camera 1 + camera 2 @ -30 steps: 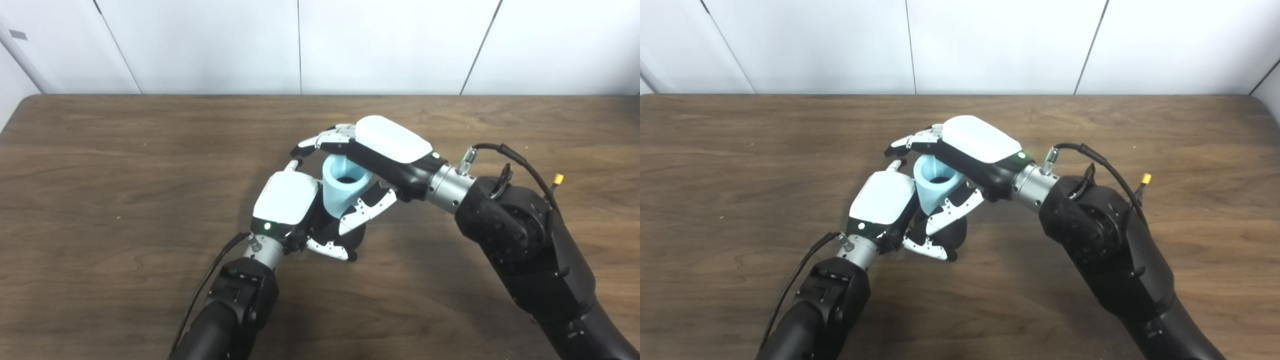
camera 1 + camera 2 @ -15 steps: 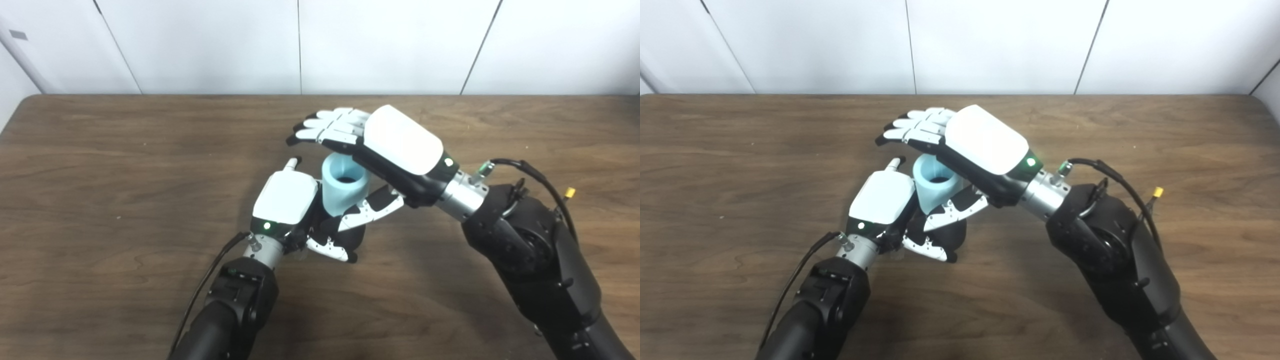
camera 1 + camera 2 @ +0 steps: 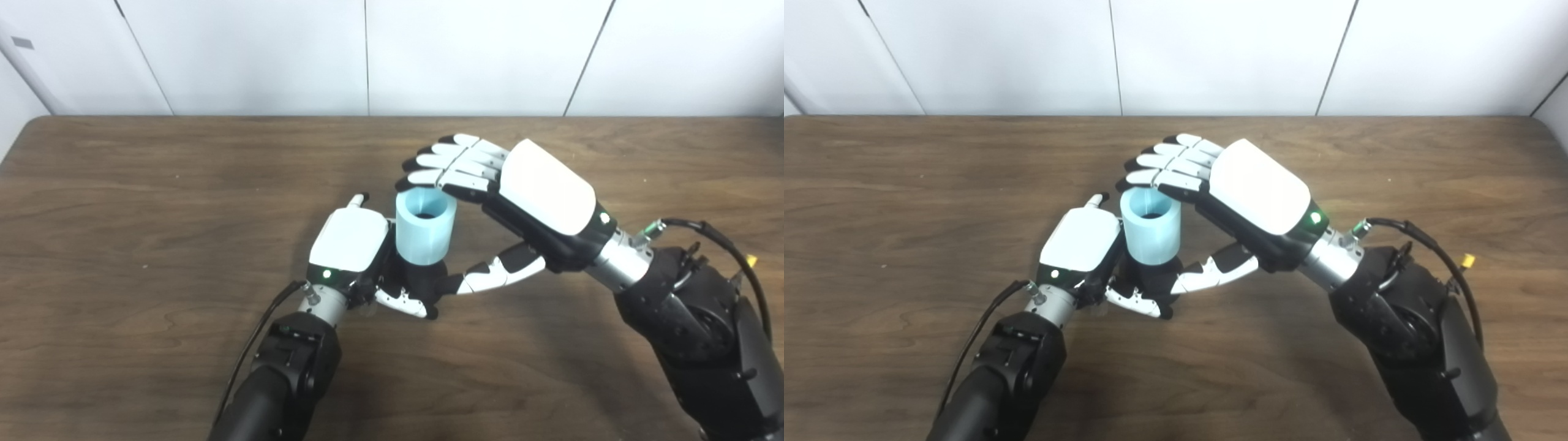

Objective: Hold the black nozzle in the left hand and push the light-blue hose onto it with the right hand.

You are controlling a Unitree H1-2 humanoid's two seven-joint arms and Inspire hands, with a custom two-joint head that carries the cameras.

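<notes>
Your left hand (image 3: 350, 244) is closed around the black nozzle (image 3: 422, 283), which shows as a dark base just to the right of its palm, with the fingers (image 3: 401, 302) wrapped under and in front of it. The light-blue hose (image 3: 425, 226) stands upright on that nozzle, its open end facing up, its side touching or just beside the white back of your left hand. Your right hand (image 3: 531, 205) holds nothing: its fingers (image 3: 450, 164) are stretched out flat and apart from the thumb, hovering just above and behind the hose's far rim, while the thumb (image 3: 499, 274) reaches out low toward the nozzle on the near right side. Whether the thumb tip touches the nozzle you cannot tell from these views. Both hands sit over the middle of the wooden table (image 3: 122, 233).
</notes>
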